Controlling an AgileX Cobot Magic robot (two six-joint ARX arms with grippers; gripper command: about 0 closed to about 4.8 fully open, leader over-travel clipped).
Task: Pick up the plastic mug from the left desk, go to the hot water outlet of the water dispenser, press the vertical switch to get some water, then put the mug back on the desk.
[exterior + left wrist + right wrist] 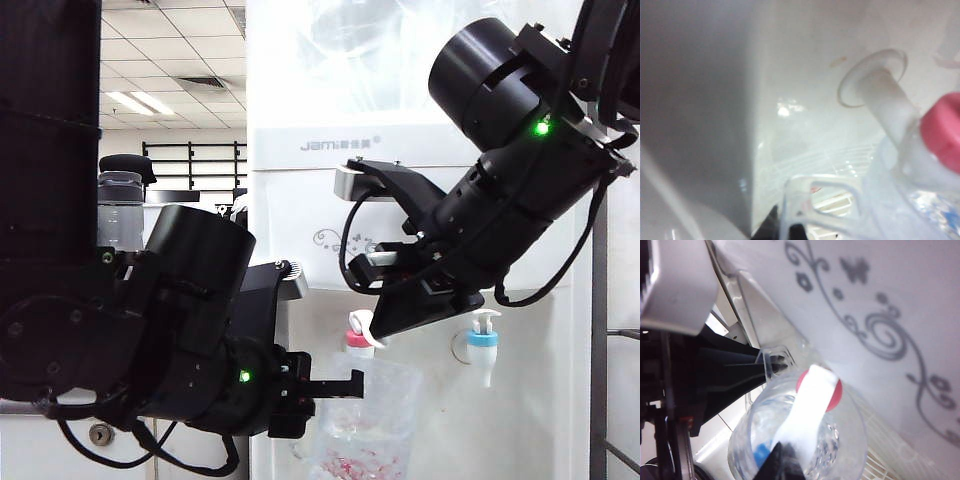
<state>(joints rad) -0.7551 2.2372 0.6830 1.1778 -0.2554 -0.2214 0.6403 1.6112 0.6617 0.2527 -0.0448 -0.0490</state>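
The left gripper (345,385), jaws clamped on the plastic mug's (370,425) handle, holds it beneath the hot water outlet (360,338), its base cut off. The right gripper (782,460), closed and mostly hidden, presses the vertical switch (807,407). Above, the water dispenser (300,200) reads "Jami".

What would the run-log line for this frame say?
left gripper: shut on plastic mug handle | mug: under hot water outlet | right gripper: shut, at vertical switch | water dispenser: behind

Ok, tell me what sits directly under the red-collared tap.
The plastic mug, held by its handle in the shut left claw, sits under the hot water outlet. The right claw covers the tap's switch.
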